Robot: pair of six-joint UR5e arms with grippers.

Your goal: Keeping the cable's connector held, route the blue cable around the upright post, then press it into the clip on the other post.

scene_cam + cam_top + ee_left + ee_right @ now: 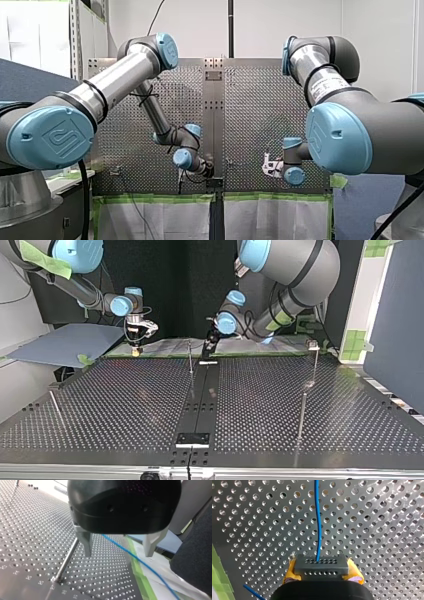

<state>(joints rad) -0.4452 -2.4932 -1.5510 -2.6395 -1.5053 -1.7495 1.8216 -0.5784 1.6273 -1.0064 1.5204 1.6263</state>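
Observation:
My right gripper (322, 576) is shut on the grey connector (321, 565), its yellow pads (290, 571) on either side. The blue cable (318, 525) leaves the connector and runs ahead over the perforated table. In the top view this gripper (136, 351) hangs low at the table's far left edge. My left gripper (118, 554) is open, its metal fingers (86, 543) astride the blue cable (140, 560) without touching it. A thin upright post (66, 560) stands just beside one finger. In the top view that post (190, 357) is close to my left gripper (210, 342).
Two more thin posts stand at the top view's right, one (316, 360) carrying a small clip (313, 345) at its top, the other (302, 412) nearer the camera. A leaning rod (56, 407) is at the left. Green tape (140, 575) edges the table.

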